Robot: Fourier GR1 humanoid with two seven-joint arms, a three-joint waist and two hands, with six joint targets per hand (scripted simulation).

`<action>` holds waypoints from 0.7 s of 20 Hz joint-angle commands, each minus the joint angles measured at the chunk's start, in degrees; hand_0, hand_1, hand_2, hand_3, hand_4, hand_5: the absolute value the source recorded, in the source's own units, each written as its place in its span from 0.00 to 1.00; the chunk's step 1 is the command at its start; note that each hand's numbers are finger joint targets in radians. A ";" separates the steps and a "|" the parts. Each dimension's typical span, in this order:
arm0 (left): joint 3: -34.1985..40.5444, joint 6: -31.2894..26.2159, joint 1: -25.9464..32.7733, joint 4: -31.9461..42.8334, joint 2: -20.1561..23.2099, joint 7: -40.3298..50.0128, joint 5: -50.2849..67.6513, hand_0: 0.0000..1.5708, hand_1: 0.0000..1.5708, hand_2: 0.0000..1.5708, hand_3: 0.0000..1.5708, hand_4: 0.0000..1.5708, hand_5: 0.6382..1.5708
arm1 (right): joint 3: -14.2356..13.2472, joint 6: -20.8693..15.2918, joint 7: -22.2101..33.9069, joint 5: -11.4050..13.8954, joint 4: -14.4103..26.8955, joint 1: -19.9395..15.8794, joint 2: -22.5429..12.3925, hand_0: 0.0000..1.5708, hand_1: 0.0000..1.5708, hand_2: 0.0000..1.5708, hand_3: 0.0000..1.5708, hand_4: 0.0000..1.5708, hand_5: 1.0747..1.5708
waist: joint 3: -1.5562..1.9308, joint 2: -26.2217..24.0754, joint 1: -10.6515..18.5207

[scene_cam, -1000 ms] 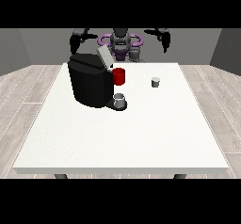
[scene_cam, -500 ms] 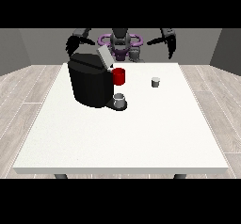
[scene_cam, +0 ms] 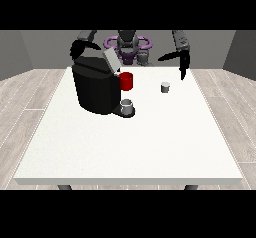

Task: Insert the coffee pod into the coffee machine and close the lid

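One hand has moved; the other has barely stirred. The hand at the view's right (scene_cam: 181, 62) has come down and slightly outward over the last second, from up beside the robot's shoulder to a spot above the counter's (scene_cam: 125, 142) far right edge. Its fingers hang straight, pointing down, thumb out to the side. Released, holding nothing.

Pod (scene_cam: 165, 87): small grey cup, upright on the counter, well apart from the machine (scene_cam: 96, 88), to its right in the view. Untouched, same place as before. The hand now hangs just beyond and to the right of it, not in contact.

Machine unchanged: black body, grey lid (scene_cam: 110, 61) tilted up and open, red part (scene_cam: 126, 81) at its front, grey cup (scene_cam: 127, 106) on the tray below.

Hand at the view's left (scene_cam: 76, 49) sits behind the machine's top, near where it was. It shows only as a dark shape; cannot tell how its fingers lie.

Reading: the drop of the right-side hand looks like the start of the reach for the pod. Nothing of the task is done yet: pod not grasped, not inserted, lid not closed. Next move, by my judgement, calls for the hand to shift towards the camera and inward, then lower around the pod. The pod is small and light-looking; a glancing touch could tip it.
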 commanded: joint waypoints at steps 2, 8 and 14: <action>0.17 0.40 -3.69 8.33 0.86 -4.11 -3.31 0.00 0.00 0.00 0.00 0.00 1.00 | 2.25 -4.27 2.73 0.31 0.46 -2.77 1.05 0.00 0.00 0.00 0.00 0.16 1.00 | -0.02 2.61 0.52; -1.97 0.59 -7.04 13.83 0.50 -0.06 -7.41 0.00 0.00 0.00 0.00 0.00 1.00 | 0.32 -2.84 1.05 0.79 4.93 -2.13 1.07 0.00 0.00 0.00 0.00 0.25 1.00 | 0.01 0.76 0.59; -5.18 2.33 -9.85 16.29 -0.66 -2.94 -12.81 0.00 0.00 0.29 0.00 0.00 1.00 | -1.69 -4.09 1.69 0.87 10.46 -6.67 -0.79 0.00 0.00 0.00 0.00 0.26 1.00 | 0.01 2.52 2.37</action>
